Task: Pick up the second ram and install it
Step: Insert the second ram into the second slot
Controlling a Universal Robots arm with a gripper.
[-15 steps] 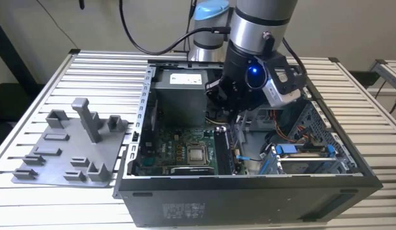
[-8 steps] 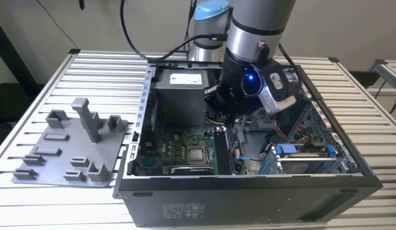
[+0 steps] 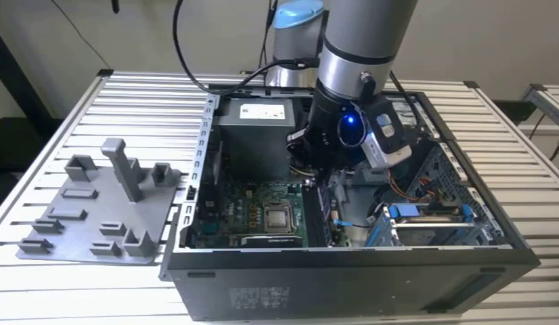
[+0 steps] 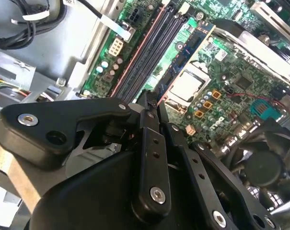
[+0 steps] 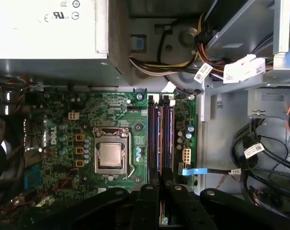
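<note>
My gripper [image 3: 319, 177] hangs inside the open computer case [image 3: 352, 271], low over the green motherboard [image 5: 63, 115]. In both wrist views its black fingers stand close together, just above the end of the long black memory slots [image 5: 160, 139] [image 4: 149, 52]. In the first wrist view my gripper [image 5: 159, 184] has a thin greenish edge between its fingers, the second ram [image 5: 162, 218], held edge-on and in line with the slots. In the second wrist view my gripper [image 4: 149, 98] hides most of the stick.
The processor socket [image 5: 110, 155] lies beside the slots. The grey power supply [image 5: 49, 33] and cable bundles [image 5: 260, 158] crowd the case walls. A black fan [image 4: 264, 163] sits past the socket. A grey holder fixture [image 3: 99, 210] rests on the slatted table at the exterior view's left.
</note>
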